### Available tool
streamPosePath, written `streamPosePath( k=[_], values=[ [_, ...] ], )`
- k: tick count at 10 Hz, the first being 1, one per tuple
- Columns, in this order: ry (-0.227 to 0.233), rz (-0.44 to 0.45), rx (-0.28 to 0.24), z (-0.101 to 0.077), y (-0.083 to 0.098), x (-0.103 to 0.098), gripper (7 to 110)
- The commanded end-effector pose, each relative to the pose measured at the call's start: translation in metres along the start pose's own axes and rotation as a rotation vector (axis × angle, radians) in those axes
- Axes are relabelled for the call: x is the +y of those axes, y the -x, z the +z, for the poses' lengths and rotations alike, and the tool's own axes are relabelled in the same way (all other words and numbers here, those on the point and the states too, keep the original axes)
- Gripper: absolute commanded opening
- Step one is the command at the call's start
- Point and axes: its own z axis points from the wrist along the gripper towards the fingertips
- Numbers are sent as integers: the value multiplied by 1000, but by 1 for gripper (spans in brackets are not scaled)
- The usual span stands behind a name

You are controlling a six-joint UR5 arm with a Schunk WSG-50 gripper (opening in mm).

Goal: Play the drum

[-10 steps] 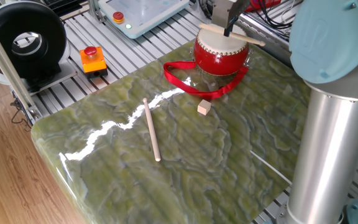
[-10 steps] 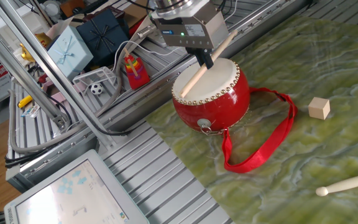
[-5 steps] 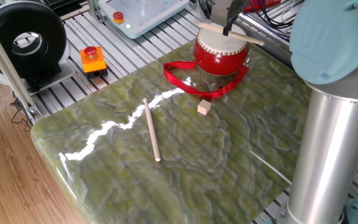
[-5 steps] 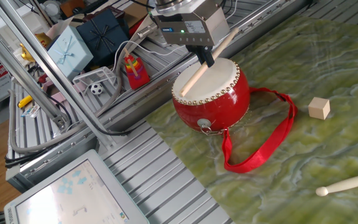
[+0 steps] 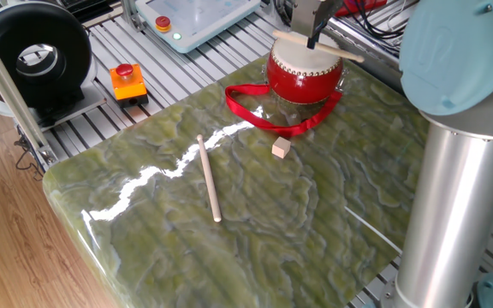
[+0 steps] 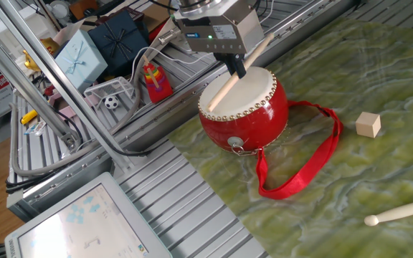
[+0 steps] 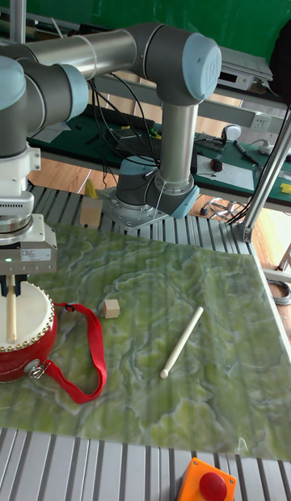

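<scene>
One drum sat near the edge of the green table. It had a shiny red body, a cream top and a row of studs round the rim. In the one fixed view it was at about 1 o'clock on the table, far from the near edge. In the tall fixed view it was down at about 8 o'clock.

A red ribbon hung from the drum and lay in a loop on the table. In the other fixed view the loop spread out toward 4 o'clock from the drum.

Right over the drum was the gripper. Its jaws were clamped on a stick. The stick lay tilted across the top of the drum, with its low end over the rim at about 9 o'clock in the other fixed view. I could not tell if the stick touched the skin.

A little wood block sat on the table near the ribbon, at about 6 o'clock from the drum in the one fixed view. A second stick lay flat on the table, well apart from the drum, at about 7 o'clock from the block.

Off the table, an orange box with a red button sat on the metal slats, at about 9 o'clock from the drum in the one fixed view.
</scene>
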Motion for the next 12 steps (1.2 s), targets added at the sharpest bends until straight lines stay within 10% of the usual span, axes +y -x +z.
streamPosePath(
  k=[1, 12],
  values=[
    [-4, 5, -58, 2, 14, -4, 7],
    [36, -19, -134, 2, 32, 6, 22]
  ],
)
